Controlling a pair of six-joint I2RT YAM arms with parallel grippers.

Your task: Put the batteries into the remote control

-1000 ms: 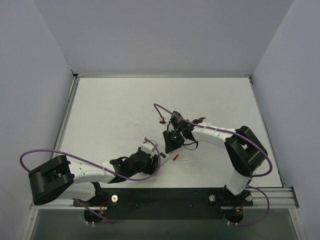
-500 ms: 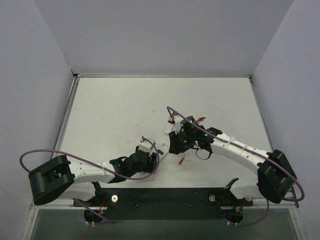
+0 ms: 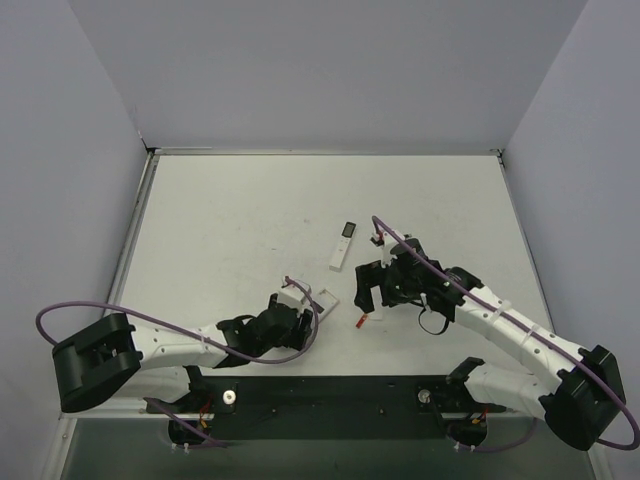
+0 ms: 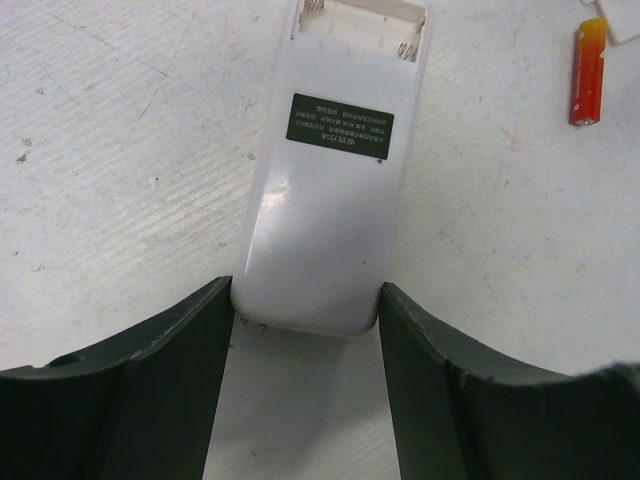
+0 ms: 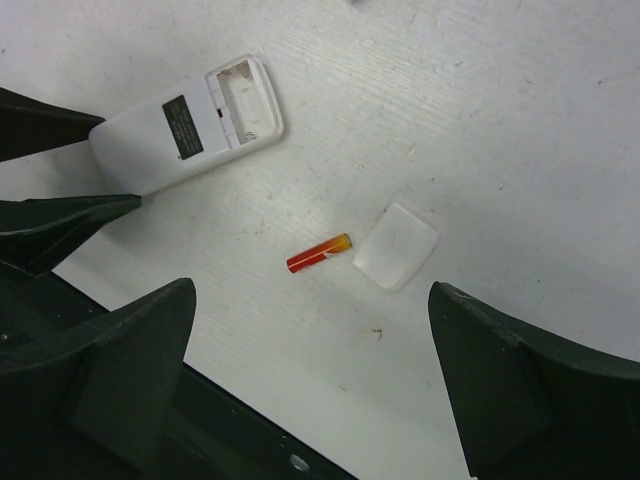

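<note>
The remote control (image 4: 330, 200) lies white face up, its dark label showing and its battery compartment (image 4: 355, 30) open and empty. My left gripper (image 4: 305, 300) is shut on its near end, both fingers against its sides. From above, the remote control (image 3: 320, 298) is seen just ahead of the left gripper (image 3: 290, 313). One red battery (image 5: 318, 252) lies loose on the table right of the remote control (image 5: 185, 125), also seen as the battery (image 3: 360, 321) and the battery (image 4: 587, 70). My right gripper (image 5: 310, 300) hangs open and empty above the battery, at the right gripper (image 3: 392, 300) from above.
A small white cover plate (image 5: 396, 245) lies flat beside the battery. A longer slim white remote with a dark screen (image 3: 342, 244) lies farther back. The black base rail (image 3: 330, 395) runs along the near edge, and grey walls close in the table.
My right gripper has gone from shut to wide open while its arm swung right and toward the near edge, uncovering the slim remote. The left gripper has kept hold of the remote control.
</note>
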